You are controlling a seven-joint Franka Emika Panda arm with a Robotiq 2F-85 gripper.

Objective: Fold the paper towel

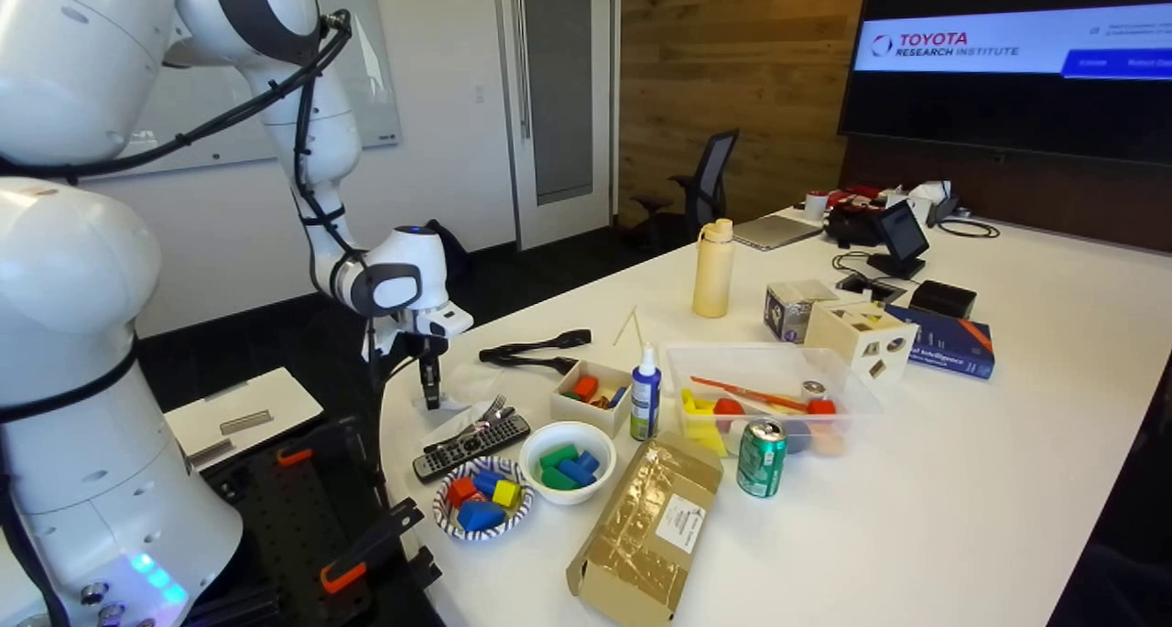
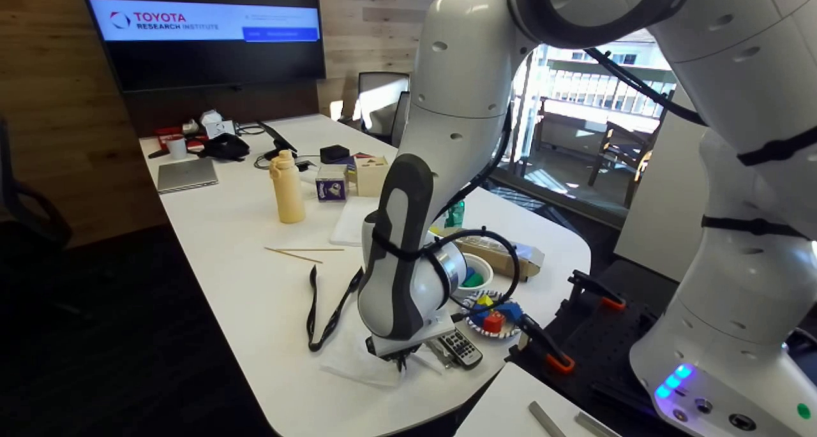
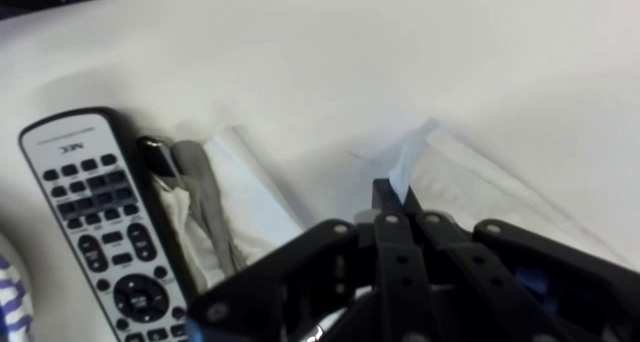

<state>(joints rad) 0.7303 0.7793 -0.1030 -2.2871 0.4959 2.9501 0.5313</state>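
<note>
The paper towel is a thin white sheet lying on the white table; it shows in the wrist view (image 3: pixel 465 182) and in both exterior views (image 1: pixel 472 384) (image 2: pixel 360 362). My gripper (image 3: pixel 395 192) points down at the table near its edge, and its fingers are closed on a pinched bit of the towel. The pinched part rises in a narrow bluish fold between the fingertips. The gripper also shows in both exterior views (image 1: pixel 431 398) (image 2: pixel 400 360). Part of the towel is hidden behind the gripper in the wrist view.
A folded white strip (image 3: pixel 250 192) lies beside cutlery (image 3: pixel 200 182) and a remote (image 3: pixel 110 222). Black tongs (image 2: pixel 329 319) lie beyond the towel. A patterned bowl (image 1: pixel 482 526), a white bowl (image 1: pixel 568 491), a small box (image 1: pixel 591 409) and a spray bottle (image 1: pixel 645 398) stand nearby.
</note>
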